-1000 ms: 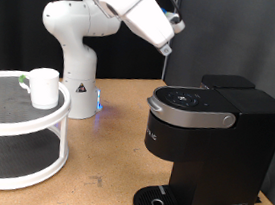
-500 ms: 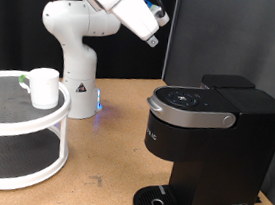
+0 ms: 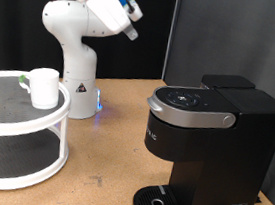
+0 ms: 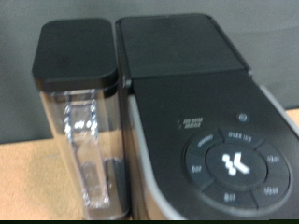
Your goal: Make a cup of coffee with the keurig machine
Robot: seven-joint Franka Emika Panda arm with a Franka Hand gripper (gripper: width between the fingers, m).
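Starting with the exterior view, the gripper (image 3: 129,29) hangs high near the top of the frame, well above the wooden table (image 3: 107,144) and well apart from everything on it; its fingers are too small and dark against the backdrop to make out, so I cannot tell whether the jaws are open or closed, and nothing shows between them. The cup (image 3: 45,87) stands upright on the top tier of a round white two-tier rack (image 3: 15,158) at the exterior view's left, its mouth up, a placement that seems meant to leave it easy to pick up from above or the side. The keurig machine (image 3: 208,141) sits at the exterior view's right with its lid down and the grey arched handle (image 3: 188,115) lowered, and its round drip tray (image 3: 158,201) at the base is bare, so no cup is yet in place under the spout. Turning to the wrist view, the gripper itself does not show; the camera looks down on the machine's top, with the button panel (image 4: 229,166), the closed black lid, and the clear water tank (image 4: 82,140) beside it under its own black cover, which suggests the hand is angled towards the machine and not the cup
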